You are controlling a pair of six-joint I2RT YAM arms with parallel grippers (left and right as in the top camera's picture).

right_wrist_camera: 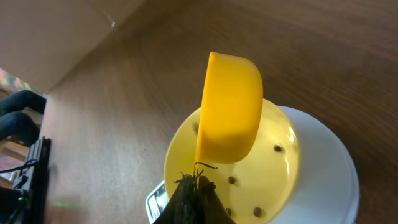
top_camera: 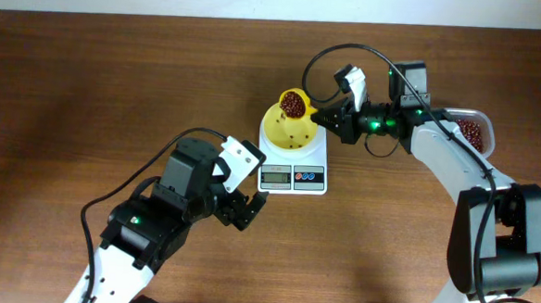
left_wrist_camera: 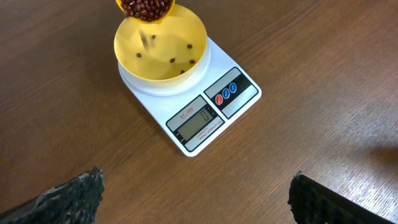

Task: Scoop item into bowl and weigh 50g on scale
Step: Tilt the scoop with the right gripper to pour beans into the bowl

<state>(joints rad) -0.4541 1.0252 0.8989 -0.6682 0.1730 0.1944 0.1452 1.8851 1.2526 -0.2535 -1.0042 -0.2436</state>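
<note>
The pale yellow bowl [top_camera: 281, 131] stands on the white scale [top_camera: 292, 178] at mid table. A few red beans [right_wrist_camera: 278, 149] lie in the bowl [left_wrist_camera: 127, 59]. My right gripper [top_camera: 333, 119] is shut on the handle of a yellow scoop [top_camera: 294, 103] heaped with beans, which hangs tilted over the bowl's far side. In the right wrist view the scoop's back [right_wrist_camera: 230, 106] hides its load, with the gripper [right_wrist_camera: 196, 186] just below it. My left gripper [top_camera: 249, 206] stands open over bare wood in front of the scale [left_wrist_camera: 211, 112], its fingers [left_wrist_camera: 74, 196] wide apart and empty.
A clear plastic container [top_camera: 474, 132] holding more beans sits at the right, beside my right arm. The right arm's black cable [top_camera: 350, 52] loops above the scoop. The table's far edge runs along the top.
</note>
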